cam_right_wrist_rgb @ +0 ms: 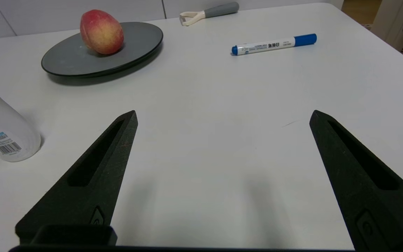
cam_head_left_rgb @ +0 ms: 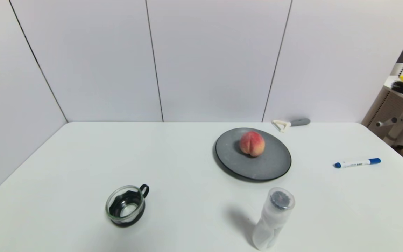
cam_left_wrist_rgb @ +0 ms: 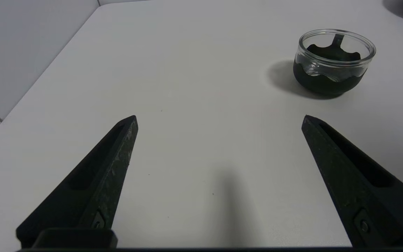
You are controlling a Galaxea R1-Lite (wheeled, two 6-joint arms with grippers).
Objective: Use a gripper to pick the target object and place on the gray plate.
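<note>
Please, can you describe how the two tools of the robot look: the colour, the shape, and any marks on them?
Only the fingers show. The left tool has two matte black, wedge-shaped fingers tapering to pointed tips, each with a long slot-like recess and a small screw near the base; the surface is scuffed with pale specks. The right tool matches, looking cleaner. No cables, arms or sleeves are visible.

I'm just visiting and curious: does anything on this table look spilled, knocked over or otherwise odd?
Nothing stands out. The peach sits whole on the gray plate, the bottle and the glass cup stand upright, and the marker and peeler lie flat on the table. No spill shows.
</note>
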